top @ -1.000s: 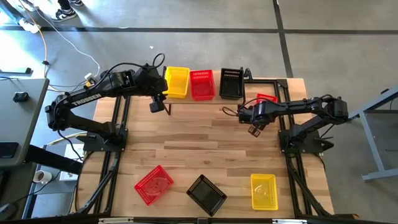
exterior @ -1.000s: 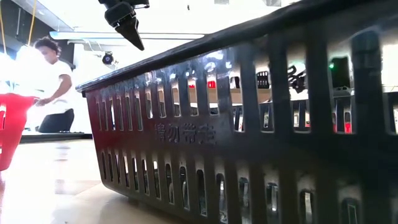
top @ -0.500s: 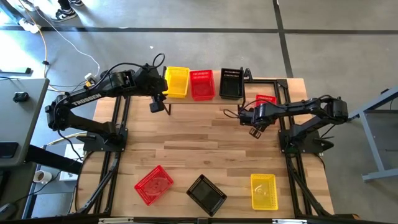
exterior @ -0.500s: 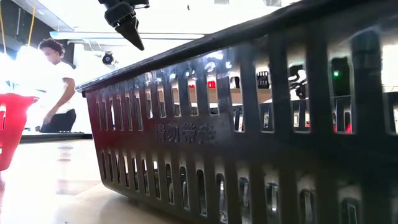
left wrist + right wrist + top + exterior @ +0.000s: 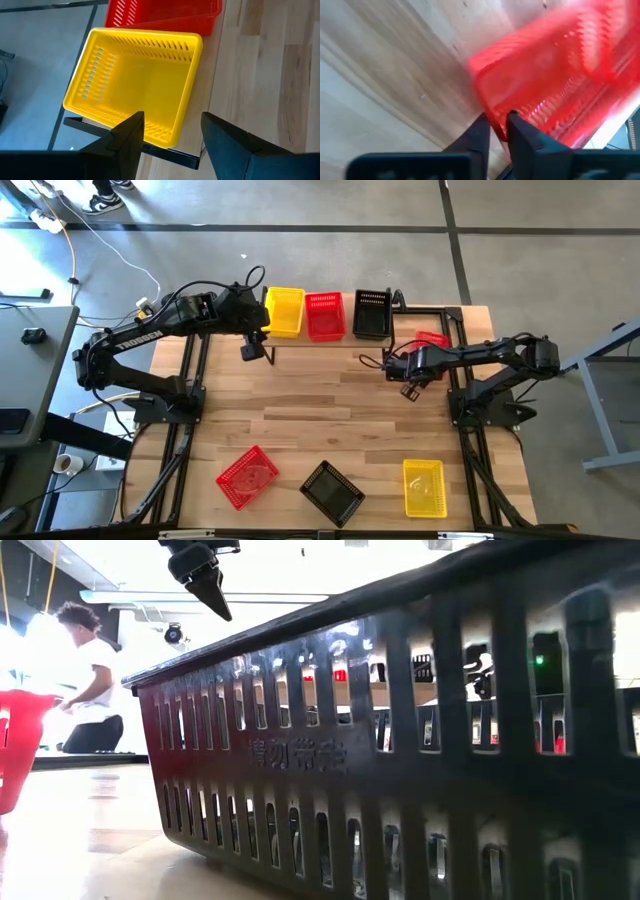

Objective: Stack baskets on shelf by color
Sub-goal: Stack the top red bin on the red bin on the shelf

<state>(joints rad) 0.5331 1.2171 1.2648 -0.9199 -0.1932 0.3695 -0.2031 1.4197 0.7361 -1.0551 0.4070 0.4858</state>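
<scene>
On the shelf (image 5: 172, 156) at the table's far edge stand a yellow basket (image 5: 284, 311), a red basket (image 5: 324, 315) and a black basket (image 5: 372, 313) in a row. My left gripper (image 5: 172, 134) hangs open just near of the yellow basket (image 5: 135, 85), touching nothing. Another red basket (image 5: 431, 340) lies near the table's far right corner, partly under my right arm. My right gripper (image 5: 496, 129) is shut on it. At the table's near edge lie loose a red basket (image 5: 247, 476), a black basket (image 5: 332, 492) and a yellow basket (image 5: 424, 486). My right gripper pinches a wall of the red basket at its rim (image 5: 496, 119) between its two fingers; one finger (image 5: 481, 132) stands on the side of the bare wood, the other (image 5: 516, 131) on the basket's side. The basket is not lifted.
The near black basket (image 5: 400, 770) fills most of the low view. The middle of the wooden table (image 5: 320, 400) is bare. The arms' black frames (image 5: 185, 440) run along both table sides. A person (image 5: 85, 670) stands in the room beyond.
My right gripper has shifted slightly at the red basket near the far right corner. The person in the room behind has straightened and bent again.
</scene>
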